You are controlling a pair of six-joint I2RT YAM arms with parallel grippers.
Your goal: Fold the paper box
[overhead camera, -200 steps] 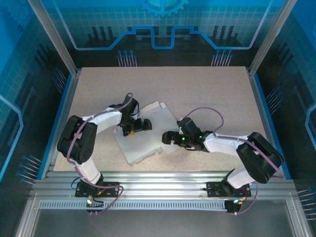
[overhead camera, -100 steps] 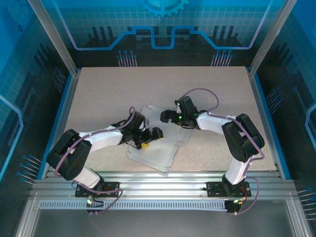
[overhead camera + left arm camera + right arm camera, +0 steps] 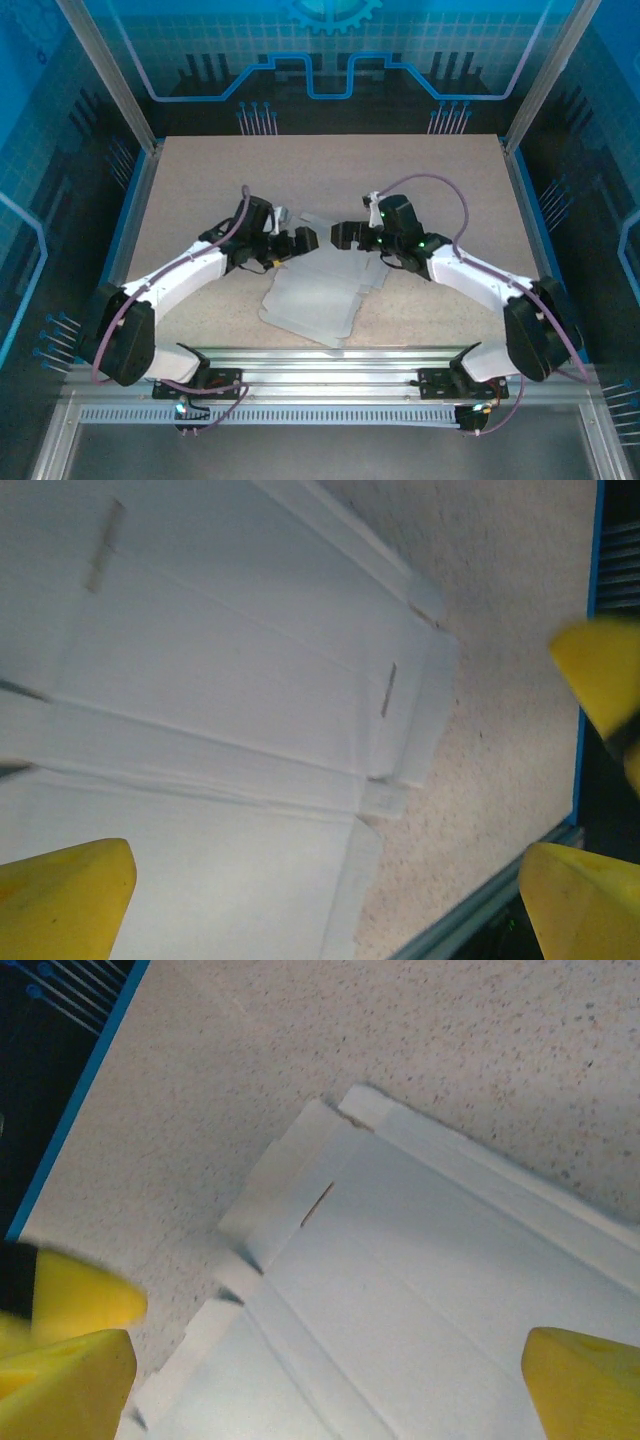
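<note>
Near the middle of the counter [image 3: 200, 180], the paper box [image 3: 318, 298] lies flat, white side up. Left claw [image 3: 302, 243] and right claw [image 3: 343, 236] hover spread wide and empty above its far edge. A one-sided push could slide the thin sheet or crease it off its score lines.

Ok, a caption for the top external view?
Open left gripper and open right gripper hover over the far edge of the flat white-grey cardboard paper box on a speckled beige table.
</note>
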